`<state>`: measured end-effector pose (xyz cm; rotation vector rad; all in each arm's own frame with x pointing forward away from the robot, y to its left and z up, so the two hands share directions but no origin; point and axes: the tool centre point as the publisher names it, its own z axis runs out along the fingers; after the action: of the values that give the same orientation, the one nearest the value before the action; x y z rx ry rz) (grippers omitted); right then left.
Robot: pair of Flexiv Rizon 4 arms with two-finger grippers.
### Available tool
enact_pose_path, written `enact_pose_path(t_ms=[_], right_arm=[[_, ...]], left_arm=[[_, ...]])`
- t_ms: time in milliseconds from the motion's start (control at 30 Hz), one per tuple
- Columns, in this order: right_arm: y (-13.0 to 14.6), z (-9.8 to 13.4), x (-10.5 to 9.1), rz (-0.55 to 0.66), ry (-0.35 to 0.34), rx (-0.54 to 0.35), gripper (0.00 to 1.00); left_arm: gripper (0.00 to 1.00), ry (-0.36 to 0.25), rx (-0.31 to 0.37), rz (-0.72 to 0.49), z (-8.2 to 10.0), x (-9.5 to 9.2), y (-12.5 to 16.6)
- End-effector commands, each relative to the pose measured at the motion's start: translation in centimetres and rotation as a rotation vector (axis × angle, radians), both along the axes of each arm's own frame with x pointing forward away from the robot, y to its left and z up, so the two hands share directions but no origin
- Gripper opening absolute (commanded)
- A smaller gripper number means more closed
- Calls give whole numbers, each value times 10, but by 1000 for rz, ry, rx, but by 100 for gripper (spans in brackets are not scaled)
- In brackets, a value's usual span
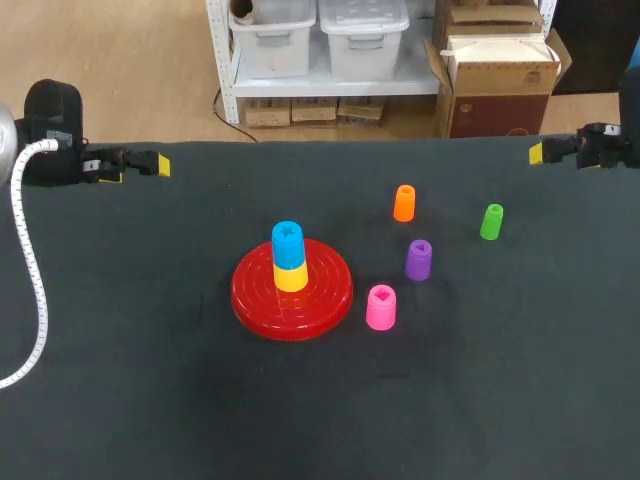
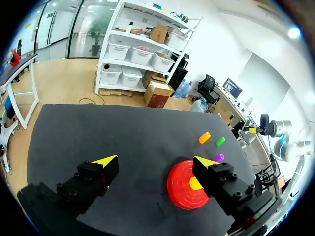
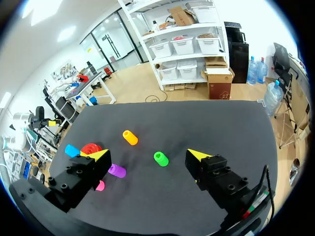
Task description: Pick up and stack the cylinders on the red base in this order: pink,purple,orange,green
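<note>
Both sets of fingers stand spread wide: the left gripper (image 2: 153, 160) has the red base (image 2: 179, 189) just ahead beside one finger, while the right gripper (image 3: 147, 154) has the green cylinder (image 3: 160, 158) ahead between its fingers, the orange cylinder (image 3: 130, 137) farther out, and the purple cylinder (image 3: 116, 170) and pink cylinder (image 3: 100, 185) beside one finger.

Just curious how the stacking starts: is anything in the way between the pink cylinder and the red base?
No, nothing lies between the pink plastic cylinder and the round red plastic base beside it. But the base's middle already carries a yellow plastic cylinder with a blue plastic cylinder on top.
</note>
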<state>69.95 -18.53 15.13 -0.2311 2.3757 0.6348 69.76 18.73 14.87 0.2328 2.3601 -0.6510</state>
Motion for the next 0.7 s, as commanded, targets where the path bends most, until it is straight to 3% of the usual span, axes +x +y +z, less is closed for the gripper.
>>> enact_pose_path(t_ms=[33, 67, 100, 167, 200, 267, 400, 700], right_arm=[[0, 0, 0, 0, -1, 0, 100], [0, 0, 0, 0, -1, 0, 100], [0, 0, 0, 0, -1, 0, 100], [0, 0, 0, 0, -1, 0, 100], [0, 0, 0, 0, -1, 0, 100], [0, 0, 0, 0, -1, 0, 100], [0, 0, 0, 0, -1, 0, 100], [0, 0, 0, 0, -1, 0, 100]], left_arm=[[100, 7, 10, 5, 1, 1, -2], [100, -81, -7, -80, 2, 0, -8], [100, -183, -53, -257, 13, -27, -13], [100, -372, -141, -621, 15, -31, -11], [100, -422, -174, -745, 16, -32, -10], [100, -445, -179, -799, 18, -34, -7], [100, -455, -170, -796, 21, -31, -7], [100, -493, -177, -954, 25, -54, -13]])
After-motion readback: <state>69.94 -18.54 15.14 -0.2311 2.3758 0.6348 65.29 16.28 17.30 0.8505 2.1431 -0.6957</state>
